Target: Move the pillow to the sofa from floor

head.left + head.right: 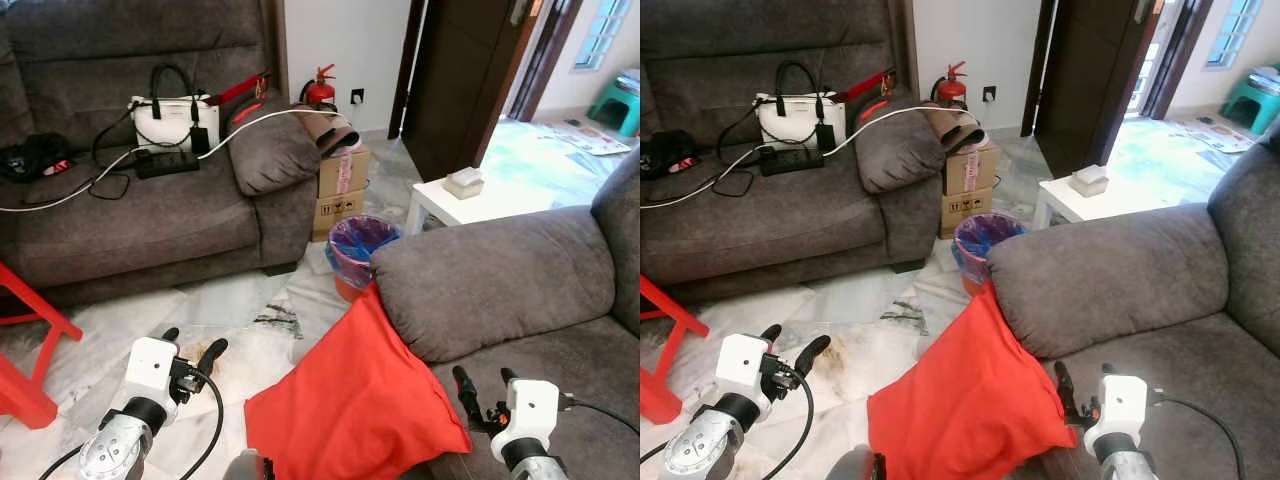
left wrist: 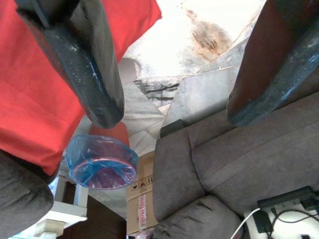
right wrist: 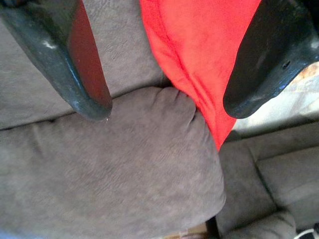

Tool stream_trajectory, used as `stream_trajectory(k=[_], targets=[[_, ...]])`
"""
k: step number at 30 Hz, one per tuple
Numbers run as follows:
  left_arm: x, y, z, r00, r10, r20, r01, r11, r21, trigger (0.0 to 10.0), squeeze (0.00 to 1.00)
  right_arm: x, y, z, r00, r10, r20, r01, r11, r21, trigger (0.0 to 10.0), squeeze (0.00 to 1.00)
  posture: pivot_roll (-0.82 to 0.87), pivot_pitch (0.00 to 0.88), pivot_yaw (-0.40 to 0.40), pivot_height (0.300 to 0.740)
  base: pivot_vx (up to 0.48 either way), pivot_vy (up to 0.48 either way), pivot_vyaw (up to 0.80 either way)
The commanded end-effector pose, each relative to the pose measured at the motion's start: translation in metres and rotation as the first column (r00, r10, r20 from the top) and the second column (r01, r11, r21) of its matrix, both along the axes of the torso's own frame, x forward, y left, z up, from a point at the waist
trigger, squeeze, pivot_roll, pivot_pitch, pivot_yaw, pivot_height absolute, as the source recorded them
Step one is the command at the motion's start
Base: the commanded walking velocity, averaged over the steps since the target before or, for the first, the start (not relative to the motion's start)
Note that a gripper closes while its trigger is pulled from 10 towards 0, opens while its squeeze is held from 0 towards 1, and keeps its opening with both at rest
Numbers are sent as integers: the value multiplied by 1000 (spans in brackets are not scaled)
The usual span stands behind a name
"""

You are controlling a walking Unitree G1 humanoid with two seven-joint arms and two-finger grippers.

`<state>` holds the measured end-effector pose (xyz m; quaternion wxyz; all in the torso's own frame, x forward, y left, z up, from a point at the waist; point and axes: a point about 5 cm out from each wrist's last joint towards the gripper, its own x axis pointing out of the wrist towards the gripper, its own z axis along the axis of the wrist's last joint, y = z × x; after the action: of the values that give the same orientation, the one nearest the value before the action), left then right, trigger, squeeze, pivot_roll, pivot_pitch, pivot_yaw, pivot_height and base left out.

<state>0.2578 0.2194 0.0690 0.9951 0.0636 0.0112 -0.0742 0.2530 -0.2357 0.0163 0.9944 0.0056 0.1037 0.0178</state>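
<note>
Left eye view shows my left pincer (image 1: 195, 348) raised over the marble floor (image 1: 230, 310), its two black fingers spread apart and gripping nothing. My right pincer (image 1: 485, 381) hovers above the seat of the near sofa (image 1: 500, 280), fingers likewise parted and empty. Between them the one red pillow (image 1: 350, 400) stands on the floor, leaning against that sofa's armrest; its lower edge is cut off by the frame. A second grey sofa (image 1: 150, 220) sits across the room, carrying a white handbag (image 1: 172, 118) and a power strip (image 1: 166, 162). Beside the near armrest stands one bin (image 1: 358, 245) with a blue liner, partly hidden behind the pillow's top corner.
</note>
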Motion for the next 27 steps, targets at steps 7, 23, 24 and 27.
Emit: stream_trajectory(k=[7, 23, 24, 27], targets=[[0, 1, 0, 1000, 9, 1, -9, 1000, 5, 10000, 0, -1, 7, -3, 999, 40, -10, -40, 999, -7, 10000, 0, 107, 93, 10, 615, 0, 0, 0], [0, 0, 0, 1000, 11, 3, -11, 1000, 3, 10000, 0, -2, 10, -7, 997, 61, -39, -62, 998, -21, 10000, 0, 104, 95, 9, 615, 0, 0, 0], [-1, 1, 0, 1000, 15, 4, -15, 1000, 3, 10000, 0, -2, 10, -8, 997, 63, -42, -64, 998, -22, 10000, 0, 104, 95, 9, 615, 0, 0, 0], [-1, 1, 1, 1000, 22, 6, -22, 1000, 1, 10000, 0, -2, 12, -8, 996, 73, -43, -74, 997, -16, 10000, 0, 105, 96, 8, 615, 0, 0, 0]])
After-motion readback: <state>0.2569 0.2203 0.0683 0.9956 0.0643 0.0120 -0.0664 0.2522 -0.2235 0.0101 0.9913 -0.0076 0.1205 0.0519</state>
